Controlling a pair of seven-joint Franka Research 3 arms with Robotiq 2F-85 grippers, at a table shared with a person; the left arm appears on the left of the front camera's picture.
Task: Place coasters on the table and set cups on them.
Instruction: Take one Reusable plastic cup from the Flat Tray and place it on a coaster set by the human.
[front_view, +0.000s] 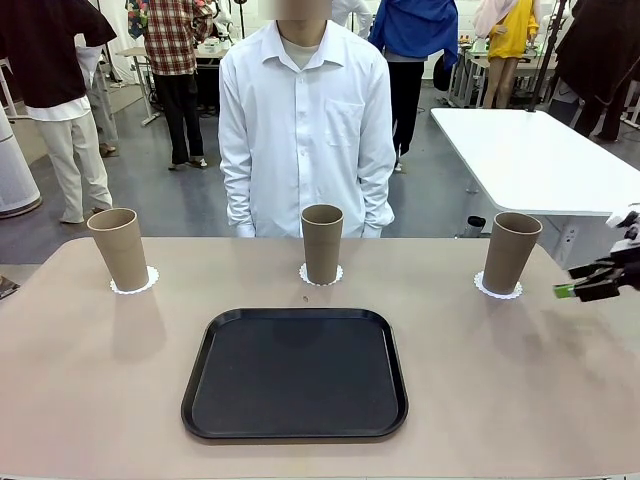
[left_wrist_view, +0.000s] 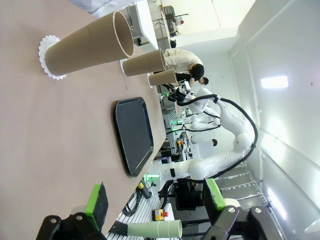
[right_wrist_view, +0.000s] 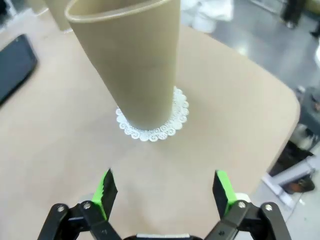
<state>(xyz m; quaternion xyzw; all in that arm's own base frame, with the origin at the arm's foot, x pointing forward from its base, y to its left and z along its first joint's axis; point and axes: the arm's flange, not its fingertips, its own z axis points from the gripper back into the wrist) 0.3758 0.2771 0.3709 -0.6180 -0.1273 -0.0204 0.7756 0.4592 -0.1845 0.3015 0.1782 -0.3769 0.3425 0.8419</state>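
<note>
Three tan cups stand upright on white lacy coasters along the far side of the beige table (front_view: 500, 400): left cup (front_view: 118, 248), middle cup (front_view: 322, 243), right cup (front_view: 511, 252) on its coaster (front_view: 498, 290). My right gripper (front_view: 590, 288) hovers open just right of the right cup, apart from it; its wrist view has that cup (right_wrist_view: 132, 65) and coaster (right_wrist_view: 152, 122) ahead of the empty gripper (right_wrist_view: 165, 192). My left gripper (left_wrist_view: 155, 200) is open and empty, well back from the left cup (left_wrist_view: 90, 42) on its coaster (left_wrist_view: 47, 57).
A black tray (front_view: 295, 373) lies empty at the table's near middle. A person in a white shirt (front_view: 305, 130) stands at the far edge, arms down. A white table (front_view: 540, 160) stands behind on the right.
</note>
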